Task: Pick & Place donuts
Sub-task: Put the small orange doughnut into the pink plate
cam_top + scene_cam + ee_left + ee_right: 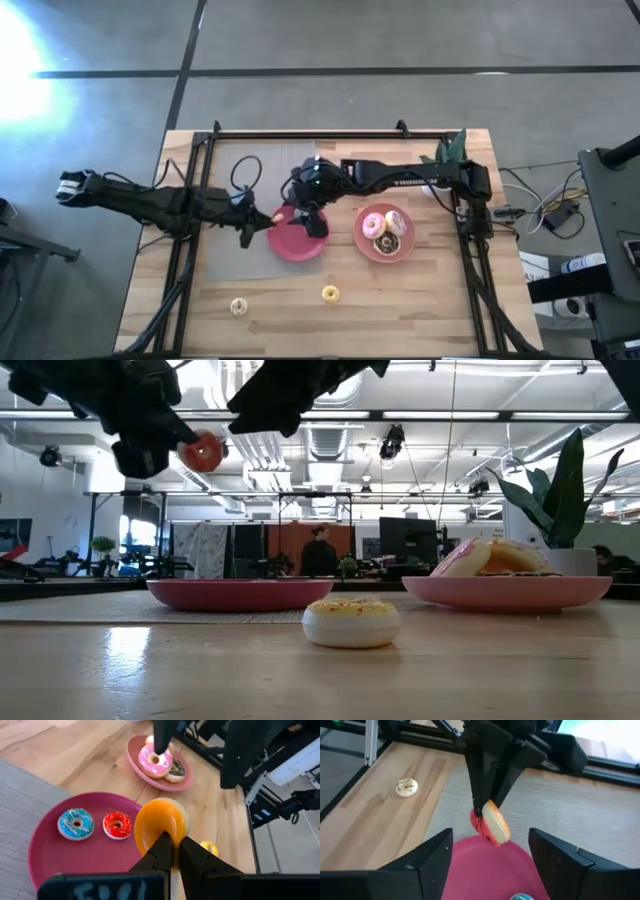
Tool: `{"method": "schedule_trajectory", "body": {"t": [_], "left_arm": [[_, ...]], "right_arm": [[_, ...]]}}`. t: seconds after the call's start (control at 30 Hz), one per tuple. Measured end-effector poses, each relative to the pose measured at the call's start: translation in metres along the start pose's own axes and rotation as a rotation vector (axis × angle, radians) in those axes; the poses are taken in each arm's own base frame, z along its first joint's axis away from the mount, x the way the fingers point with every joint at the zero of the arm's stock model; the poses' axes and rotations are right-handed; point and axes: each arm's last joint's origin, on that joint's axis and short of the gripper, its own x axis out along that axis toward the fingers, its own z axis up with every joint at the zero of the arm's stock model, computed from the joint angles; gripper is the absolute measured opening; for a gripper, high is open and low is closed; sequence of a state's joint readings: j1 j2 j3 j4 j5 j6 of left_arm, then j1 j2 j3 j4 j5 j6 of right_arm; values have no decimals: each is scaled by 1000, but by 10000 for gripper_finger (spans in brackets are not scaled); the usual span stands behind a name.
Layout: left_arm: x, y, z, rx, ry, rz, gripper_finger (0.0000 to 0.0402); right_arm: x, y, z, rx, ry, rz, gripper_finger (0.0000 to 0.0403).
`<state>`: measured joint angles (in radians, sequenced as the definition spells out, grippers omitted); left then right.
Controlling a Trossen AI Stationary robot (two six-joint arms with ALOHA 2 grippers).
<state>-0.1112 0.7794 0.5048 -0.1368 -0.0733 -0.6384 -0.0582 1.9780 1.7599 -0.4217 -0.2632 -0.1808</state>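
My left gripper [173, 846] is shut on the orange donut [159, 826] and holds it in the air over the left rim of the red plate [297, 246]. On that plate lie a blue donut [76, 823] and a red donut [117, 825]. My right gripper [490, 862] hangs open above the same plate, just right of the orange donut [493, 826]. The pink plate [372, 248] carries the pink-frosted donut [155, 760], the dark brown one [176, 769] and a pale one. A yellow donut [330, 294] and a cream donut [238, 306] lie flat on the bare wood near the front edge. My left gripper pinches the orange donut by its rim [166, 839] between the two fingertips [159, 854]. The fingers come slanting down from the table's left. The donut stands on edge, lifted clear above the red plate [60, 855].
A grey mat [232, 250] lies under the red plate's left part. A potted plant [452, 150] stands at the far right corner. Dark frame rails [185, 270] run along both table sides. Free wood lies along the near edge around the two loose donuts.
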Motion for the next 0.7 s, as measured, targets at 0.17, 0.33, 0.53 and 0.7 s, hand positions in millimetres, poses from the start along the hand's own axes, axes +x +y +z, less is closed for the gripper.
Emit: {"method": "schedule_trajectory", "body": {"t": [0.17, 0.33, 0.53, 0.7], "left_arm": [[3, -2, 10, 24, -4, -21, 0], [9, -3, 20, 18, 2, -26, 0], [19, -5, 24, 13, 31, -29, 0], [23, -8, 27, 13, 35, -31, 0]], "right_arm": [[0, 0, -2, -50, 18, 3, 271], [4, 0, -4, -62, 29, 5, 264], [4, -1, -4, -92, 27, 5, 232], [4, 0, -7, -92, 49, 10, 197]]}}
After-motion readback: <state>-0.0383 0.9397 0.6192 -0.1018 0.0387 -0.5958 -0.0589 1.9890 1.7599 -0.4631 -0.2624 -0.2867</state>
